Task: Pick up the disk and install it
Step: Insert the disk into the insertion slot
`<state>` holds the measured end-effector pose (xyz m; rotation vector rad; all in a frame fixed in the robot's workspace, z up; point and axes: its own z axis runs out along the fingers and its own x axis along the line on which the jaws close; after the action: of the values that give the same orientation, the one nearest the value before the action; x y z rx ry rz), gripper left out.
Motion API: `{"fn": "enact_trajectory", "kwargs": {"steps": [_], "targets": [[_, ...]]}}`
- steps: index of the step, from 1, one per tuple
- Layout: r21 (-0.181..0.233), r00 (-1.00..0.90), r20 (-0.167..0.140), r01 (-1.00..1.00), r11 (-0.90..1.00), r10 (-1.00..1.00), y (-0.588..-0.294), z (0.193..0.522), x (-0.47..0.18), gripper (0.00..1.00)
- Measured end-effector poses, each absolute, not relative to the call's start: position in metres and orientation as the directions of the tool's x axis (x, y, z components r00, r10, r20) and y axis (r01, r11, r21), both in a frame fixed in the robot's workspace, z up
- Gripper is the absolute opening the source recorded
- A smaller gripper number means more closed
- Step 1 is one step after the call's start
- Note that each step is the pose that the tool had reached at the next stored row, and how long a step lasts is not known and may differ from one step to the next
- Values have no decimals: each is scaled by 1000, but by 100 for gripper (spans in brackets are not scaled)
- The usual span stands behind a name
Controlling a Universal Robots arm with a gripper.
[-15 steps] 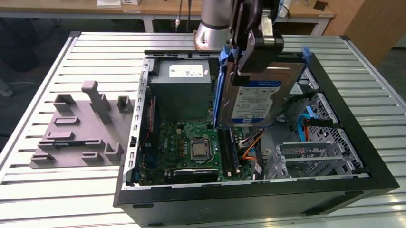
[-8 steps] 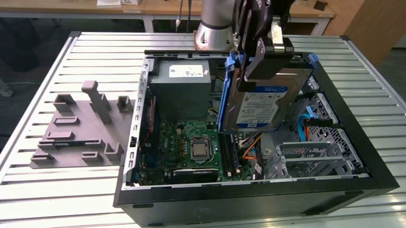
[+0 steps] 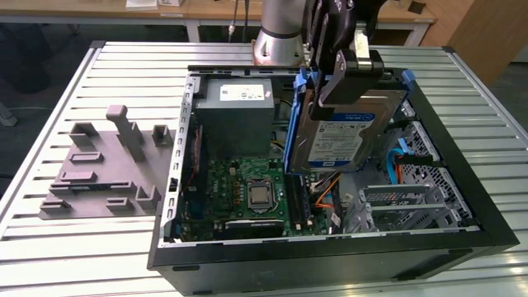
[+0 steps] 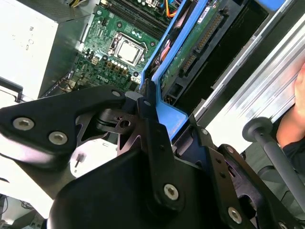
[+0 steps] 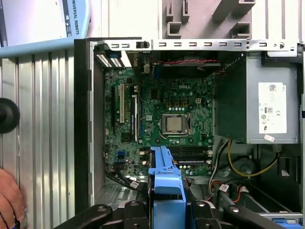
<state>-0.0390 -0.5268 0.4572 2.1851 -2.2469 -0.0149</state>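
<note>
Over the open computer case (image 3: pixel 330 250), the gripper (image 3: pixel 328 99) holds the disk (image 3: pixel 342 142).
Its fingers are clamped on the disk's upper end. The disk hangs steeply tilted, label outward, just to the exterior view's right of the grey box (image 3: pixel 235 117) and near the circuit board (image 3: pixel 247 192). The case lies on a slatted table (image 3: pixel 83 247).

The work table (image 3: pixel 74 247) is topped with pale ribbed metal slats running across its width, and they catch an even, bright light in soft glints. Behind it stands a long wooden bench (image 3: pixel 206 8) on white legs (image 3: pixel 192 30). At the exterior view's right rises a light wooden panel (image 3: pixel 483 37). The floor (image 3: pixel 21 148) beside the table is dark grey.
</note>
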Motion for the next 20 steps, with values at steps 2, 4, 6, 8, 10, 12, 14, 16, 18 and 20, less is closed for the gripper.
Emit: {"fn": "enact_trajectory", "kwargs": {"steps": [2, 4, 6, 8, 10, 12, 14, 16, 18, 20], "targets": [[12, -28, -1, -1000, 28, -1000, -528, 457, -39, 36], [12, -28, -1, -1000, 28, -1000, -530, 457, -39, 36], [12, -28, -1, -1000, 28, -1000, -533, 457, -39, 36], [12, -28, -1, -1000, 28, -1000, -536, 457, -39, 36], [12, -28, -1, -1000, 28, -1000, -537, 456, -38, 36], [12, -28, -1, -1000, 28, -1000, -539, 456, -36, 36], [12, -28, -1, -1000, 28, -1000, -540, 456, -34, 36], [12, -28, -1, -1000, 28, -1000, -542, 455, -33, 36], [12, -28, -1, -1000, 28, -1000, -546, 455, -33, 36], [12, -28, -1, -1000, 28, -1000, -550, 455, -32, 36]]}}
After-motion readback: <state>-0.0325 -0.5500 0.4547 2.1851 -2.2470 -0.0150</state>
